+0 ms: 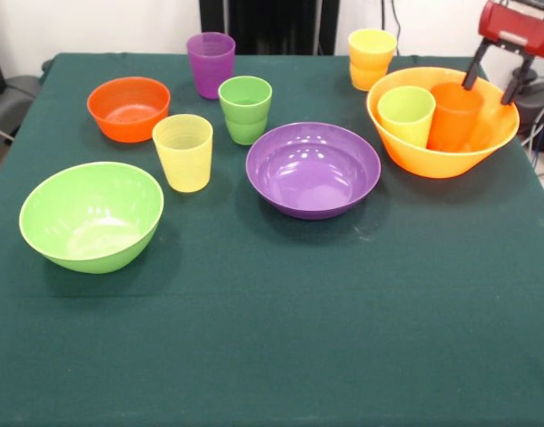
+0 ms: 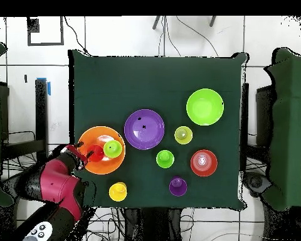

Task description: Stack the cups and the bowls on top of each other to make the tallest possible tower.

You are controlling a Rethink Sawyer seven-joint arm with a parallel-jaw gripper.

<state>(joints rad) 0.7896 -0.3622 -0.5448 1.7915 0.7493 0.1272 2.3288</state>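
Front view: the gripper [image 1: 496, 82] hangs over the rim of the big bowl [image 1: 432, 158], fingers spread and holding nothing. Inside that bowl stand an orange cup [image 1: 453, 116] and a lime cup [image 1: 405, 115]. The purple bowl [image 1: 313, 169] sits just beside it.

Overhead view: the gripper [image 2: 84, 151] is at the big bowl's [image 2: 98, 165] edge, beside the orange cup [image 2: 95, 152]; the purple bowl [image 2: 144, 128] lies next to it, the green bowl [image 2: 205, 107] well apart.
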